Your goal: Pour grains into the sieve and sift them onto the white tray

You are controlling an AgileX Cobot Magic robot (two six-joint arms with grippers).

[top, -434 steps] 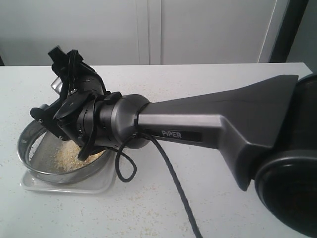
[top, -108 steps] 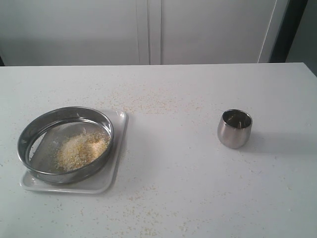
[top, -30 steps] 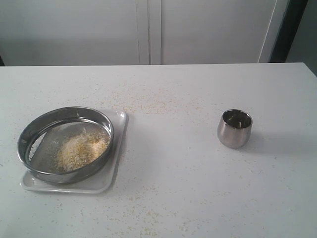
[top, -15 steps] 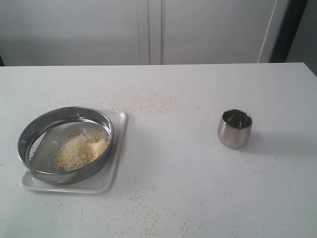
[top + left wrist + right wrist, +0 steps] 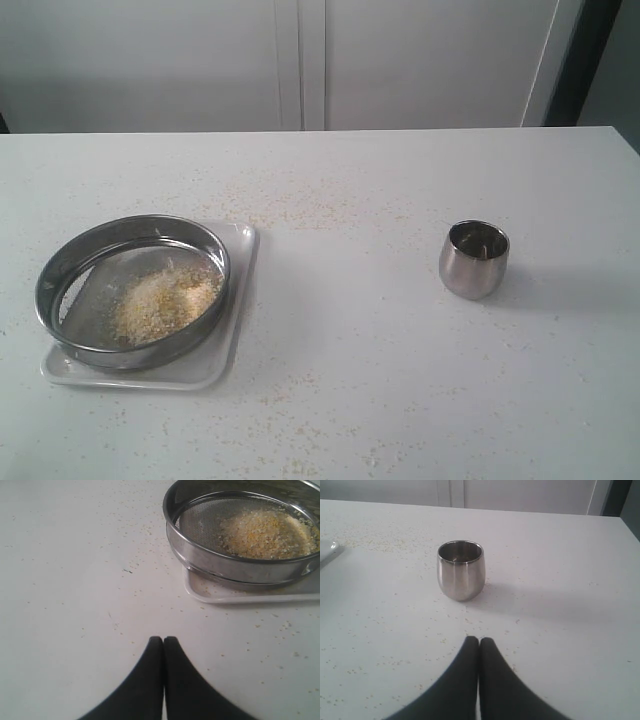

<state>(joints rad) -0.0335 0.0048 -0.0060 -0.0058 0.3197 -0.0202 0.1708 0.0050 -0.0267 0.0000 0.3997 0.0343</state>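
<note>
Nearest each wrist camera the dark fingers meet. The left gripper [image 5: 163,640] has its tips pressed flat together with nothing between them, over bare tabletop and short of the sieve [image 5: 240,567]. The right gripper [image 5: 479,640] is closed and empty in the same way, pointing toward the small steel cup [image 5: 461,570] but apart from it. In the exterior view, stray specks [image 5: 300,440] dot the table [image 5: 350,330] along the bottom of the frame. In the lower left the white tray [image 5: 218,362] lies flat, and the sieve rests on it, covering most of it and leaving its right strip bare. The grains [image 5: 165,300] form a yellowish heap on the mesh, right of the sieve's middle. The cup stands upright right of centre, well apart from the tray. A pale panelled wall [image 5: 300,60] fills the top of the frame.
</note>
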